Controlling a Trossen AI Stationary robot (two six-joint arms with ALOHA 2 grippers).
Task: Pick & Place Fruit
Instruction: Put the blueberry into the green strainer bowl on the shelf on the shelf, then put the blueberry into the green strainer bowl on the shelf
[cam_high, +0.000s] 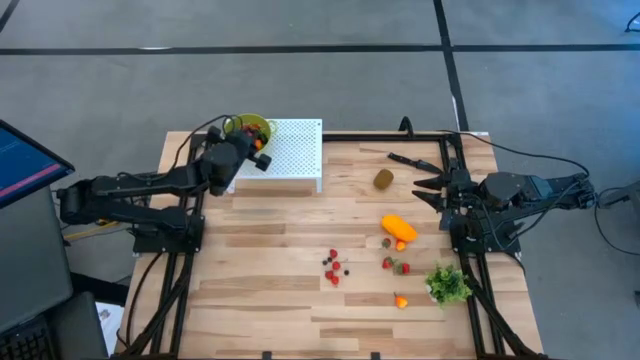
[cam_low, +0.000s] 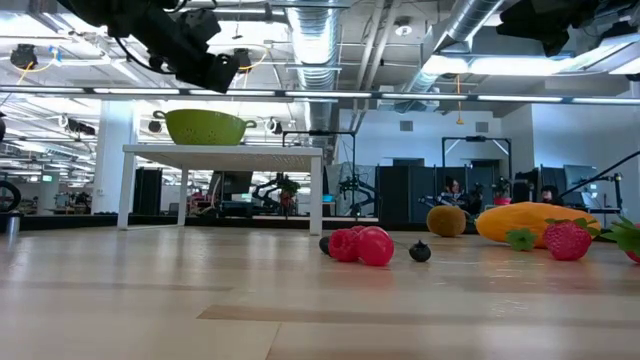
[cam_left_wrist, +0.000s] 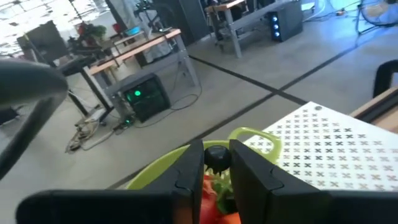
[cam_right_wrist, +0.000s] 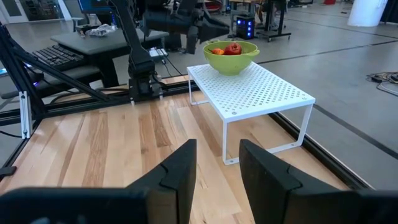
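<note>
Left gripper (cam_high: 258, 143) hovers over the green bowl (cam_high: 247, 127) on the white perforated rack (cam_high: 290, 150), fingers clamped on a small dark berry (cam_left_wrist: 217, 157); red and orange pieces already lie in the bowl; right gripper (cam_high: 424, 186) waits at the table's right edge, fingers apart, holding nothing; kiwi-like oval (cam_high: 384, 179) sits near it; elongated orange fruit (cam_high: 398, 227) lies further toward the table's middle; small berries (cam_high: 333, 267) lie scattered at mid-table, well apart from the rack; green leafy bunch (cam_high: 448, 284) lies by the right edge.
</note>
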